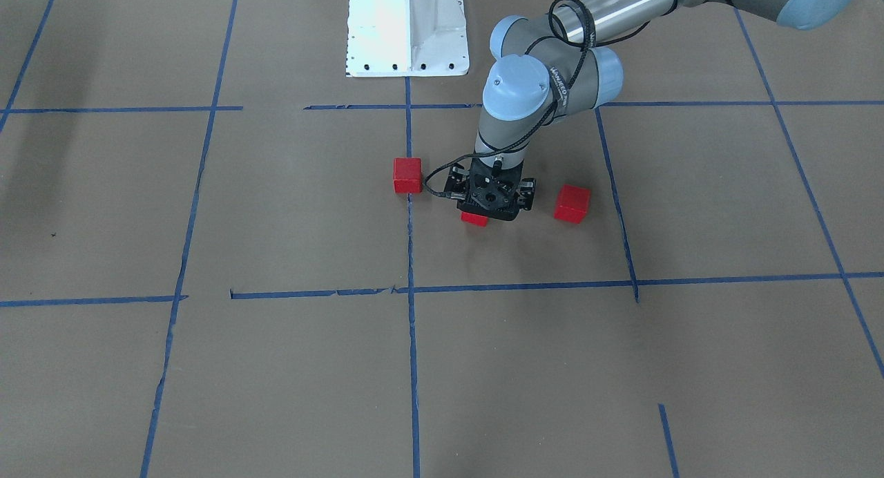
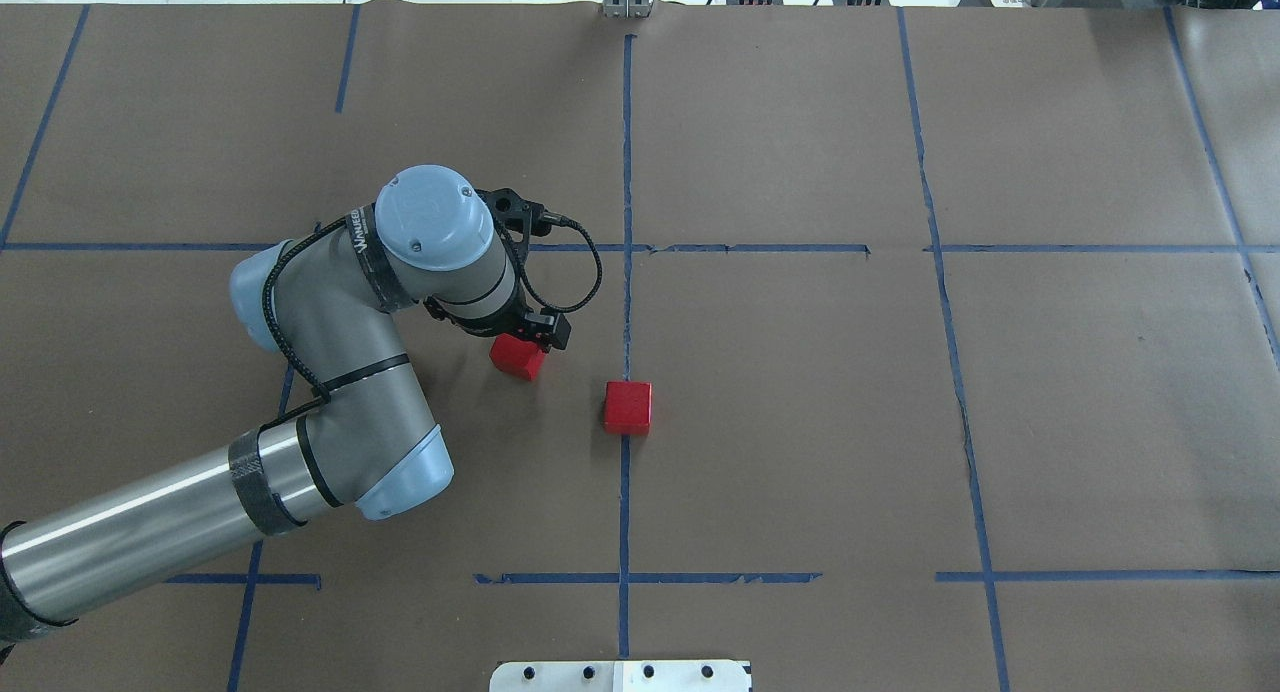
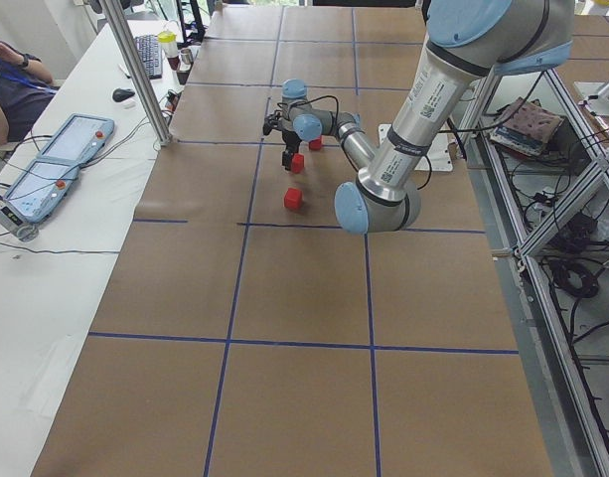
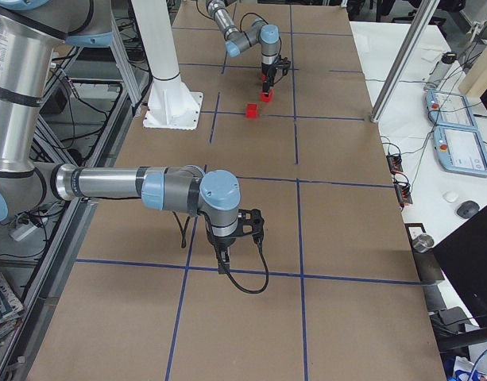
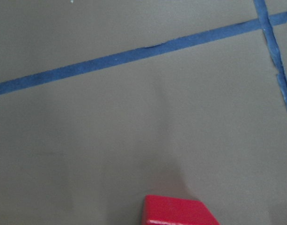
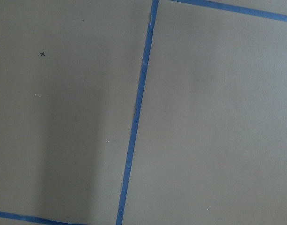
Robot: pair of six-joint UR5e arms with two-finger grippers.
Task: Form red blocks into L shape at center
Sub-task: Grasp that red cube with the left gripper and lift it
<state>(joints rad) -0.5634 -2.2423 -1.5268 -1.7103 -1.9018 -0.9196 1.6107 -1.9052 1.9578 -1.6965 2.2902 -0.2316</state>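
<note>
Exterior front-facing view counts three red blocks, all in the center (image 1: 331, 215) cell crossed by the vertical blue tape line (image 1: 410, 246). The line block (image 1: 407, 175) sits on that line. The middle block (image 1: 474, 220) lies near the line on the robot's left side, and the outer block (image 1: 572, 204) lies farther out on the same side; none touches another. One arm shows there, the left arm (image 1: 532, 91). Its left gripper (image 1: 492, 200) hangs straight over the middle block and hides most of it, so I cannot tell whether the fingers clamp it. Overhead exterior view shows only two blocks, because the left arm covers the outer one. Exterior right view alone shows the right arm (image 4: 132, 184), with its right gripper (image 4: 225, 260) well apart from the tape line over brown paper (image 4: 346, 238); its finger spacing cannot be judged.
</note>
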